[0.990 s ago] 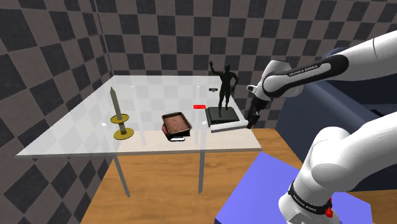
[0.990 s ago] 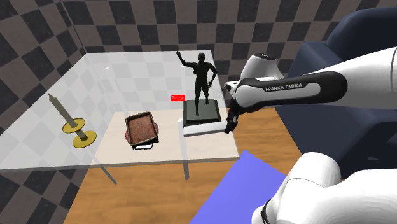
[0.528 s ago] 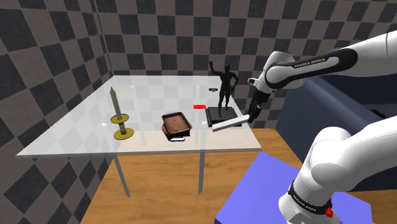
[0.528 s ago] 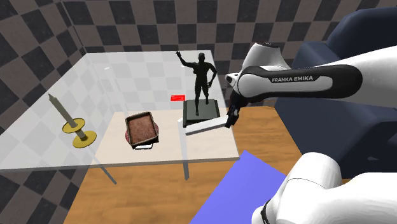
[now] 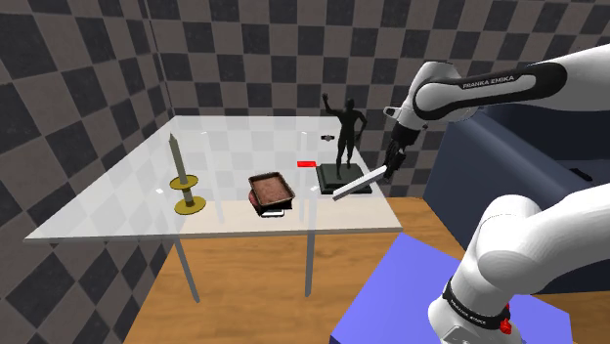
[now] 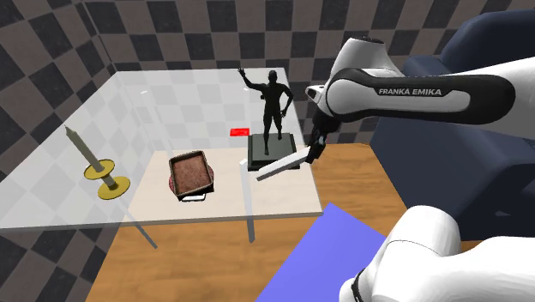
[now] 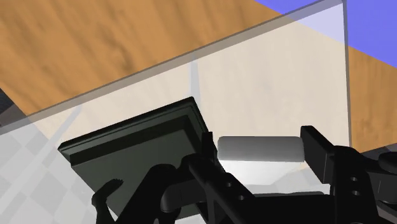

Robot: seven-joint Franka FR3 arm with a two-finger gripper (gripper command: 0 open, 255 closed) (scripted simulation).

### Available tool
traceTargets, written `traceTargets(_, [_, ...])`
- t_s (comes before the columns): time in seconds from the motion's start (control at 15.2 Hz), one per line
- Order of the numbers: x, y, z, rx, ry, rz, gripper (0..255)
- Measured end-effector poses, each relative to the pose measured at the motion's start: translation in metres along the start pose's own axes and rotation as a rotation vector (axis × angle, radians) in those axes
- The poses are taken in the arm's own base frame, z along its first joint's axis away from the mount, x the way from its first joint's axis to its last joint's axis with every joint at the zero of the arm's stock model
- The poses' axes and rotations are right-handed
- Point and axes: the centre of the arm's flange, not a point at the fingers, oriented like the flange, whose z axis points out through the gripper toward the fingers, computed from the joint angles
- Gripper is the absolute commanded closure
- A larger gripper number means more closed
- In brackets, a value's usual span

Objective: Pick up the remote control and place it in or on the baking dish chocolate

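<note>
Jaws are clamped on one end of the pale grey remote [image 7: 259,150] and it hangs tilted above the surface [image 5: 117,195], free end drooping just beside the dark statue's base [image 5: 342,179]. With an end grip like that I'd carry it slow and high past the base so nothing swings or clips, then set it flat in the brown baking dish [image 5: 271,188] further along. How much of the remote is actually pinched is hard to tell — looks like not much — and the dish's depth isn't readable either
</note>
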Motion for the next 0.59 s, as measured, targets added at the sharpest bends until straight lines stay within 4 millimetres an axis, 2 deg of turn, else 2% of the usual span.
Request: traceTargets(0.59, [0.013,-0.003,-0.045,0.000,0.000,0.000,255])
